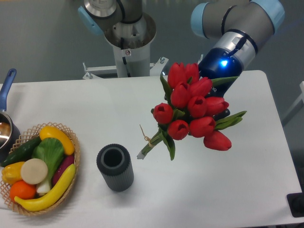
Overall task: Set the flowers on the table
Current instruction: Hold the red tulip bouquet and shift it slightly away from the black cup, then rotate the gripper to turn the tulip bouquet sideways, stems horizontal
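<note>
nearest you, red tulips with green stems tied in tan string [192, 111] hide the fingers, so you cannot tell their opening; presumably they grip the bunch, which hangs tilted, stems down, above the white matte table [213, 190]. leftward stand a dark ribbed cylinder [115, 167] and a wicker basket of toy vegetables [71, 183].

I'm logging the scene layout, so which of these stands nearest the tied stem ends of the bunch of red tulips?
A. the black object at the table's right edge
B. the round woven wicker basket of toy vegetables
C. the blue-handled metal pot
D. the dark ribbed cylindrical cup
D: the dark ribbed cylindrical cup stands just left of the string-tied stem ends of the bunch of red tulips; the other three sit out at the table's far edges.
</note>
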`<state>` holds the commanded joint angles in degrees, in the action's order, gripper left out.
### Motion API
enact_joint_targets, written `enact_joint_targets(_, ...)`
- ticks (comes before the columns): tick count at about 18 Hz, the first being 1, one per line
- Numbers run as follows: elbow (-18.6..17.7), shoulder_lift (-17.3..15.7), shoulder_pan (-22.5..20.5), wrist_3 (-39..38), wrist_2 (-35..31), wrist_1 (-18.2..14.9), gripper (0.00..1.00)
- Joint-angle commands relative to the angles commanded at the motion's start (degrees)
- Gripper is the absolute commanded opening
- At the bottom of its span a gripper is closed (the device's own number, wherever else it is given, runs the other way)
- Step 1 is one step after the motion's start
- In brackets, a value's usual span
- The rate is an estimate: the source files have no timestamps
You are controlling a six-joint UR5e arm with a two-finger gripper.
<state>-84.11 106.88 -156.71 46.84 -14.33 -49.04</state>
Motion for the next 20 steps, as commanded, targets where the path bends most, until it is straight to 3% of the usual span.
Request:
enact_joint_targets(12,-1.14,-0.18,-0.97,1.93,-0.53,0.53,0.43)
enact_joint_targets(20,-1.67,-0.97,-0.88,5.79,-9.39,0.44,0.43)
